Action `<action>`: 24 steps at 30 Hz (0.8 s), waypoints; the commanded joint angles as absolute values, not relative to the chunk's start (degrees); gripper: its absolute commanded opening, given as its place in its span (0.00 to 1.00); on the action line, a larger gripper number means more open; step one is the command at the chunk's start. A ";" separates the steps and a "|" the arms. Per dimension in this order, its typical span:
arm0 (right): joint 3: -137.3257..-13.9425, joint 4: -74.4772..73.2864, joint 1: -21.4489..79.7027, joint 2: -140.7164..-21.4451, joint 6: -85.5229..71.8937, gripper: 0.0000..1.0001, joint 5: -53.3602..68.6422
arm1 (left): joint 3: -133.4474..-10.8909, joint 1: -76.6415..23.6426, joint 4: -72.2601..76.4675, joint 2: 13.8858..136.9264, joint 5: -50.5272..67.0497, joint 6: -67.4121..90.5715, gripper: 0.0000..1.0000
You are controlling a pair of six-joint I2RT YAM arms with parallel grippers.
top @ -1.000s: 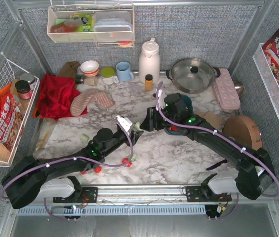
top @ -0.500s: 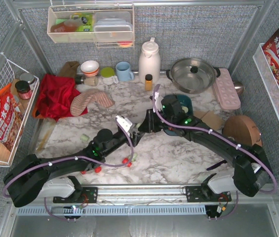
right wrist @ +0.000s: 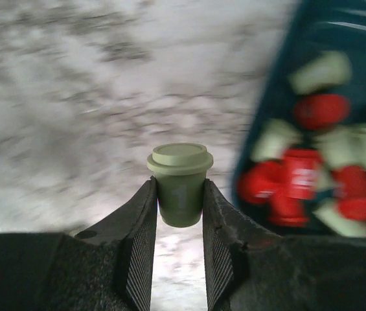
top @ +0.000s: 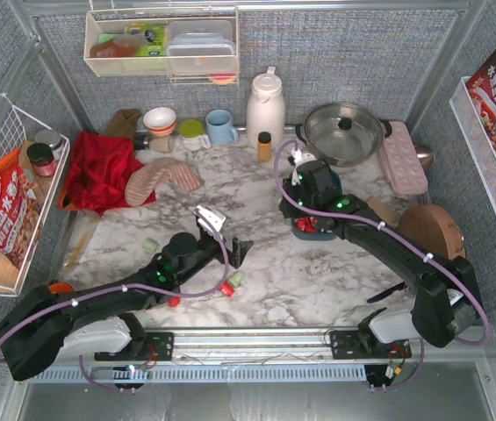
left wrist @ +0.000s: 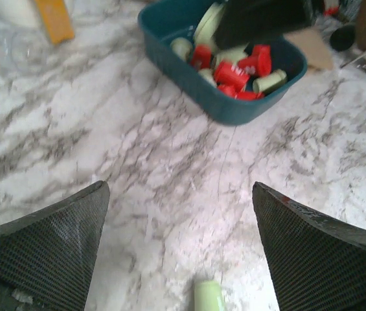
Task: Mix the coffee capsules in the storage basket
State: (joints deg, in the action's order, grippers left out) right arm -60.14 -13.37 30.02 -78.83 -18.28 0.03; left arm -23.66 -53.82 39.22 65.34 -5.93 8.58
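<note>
The dark teal storage basket holds several red and mint green coffee capsules; in the top view it shows partly under my right arm. My right gripper is shut on a mint green capsule, upright, held above the marble just left of the basket. My left gripper is open and empty above the marble, nearer than the basket. A loose green capsule lies between its fingers at the frame's bottom edge. Loose red and green capsules lie near the left arm.
A steel pot, a white thermos, an amber bottle, a blue mug and a pink tray stand along the back. A red cloth lies at back left. A brown round board lies at right.
My right gripper has moved back and right with the green capsule, to beside the basket. My left gripper has stayed nearly in place.
</note>
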 commanded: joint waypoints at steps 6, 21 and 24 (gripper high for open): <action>-62.58 -20.00 23.56 -84.89 -8.09 0.30 -24.39 | -24.52 -53.77 12.01 59.66 -11.13 21.34 0.99; -63.87 -22.73 23.07 -83.93 -7.89 0.99 -27.69 | -32.16 -61.24 -12.81 65.77 -9.90 28.77 0.99; -63.50 -22.73 23.03 -82.76 -8.31 0.99 -27.89 | -33.37 -62.86 -13.26 67.01 -11.98 29.36 0.99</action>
State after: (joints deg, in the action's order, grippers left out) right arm -63.46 -22.00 22.94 -83.96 -7.66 -26.09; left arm -31.94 -61.41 -10.20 65.93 -9.15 27.81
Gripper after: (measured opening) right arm 0.987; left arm 0.992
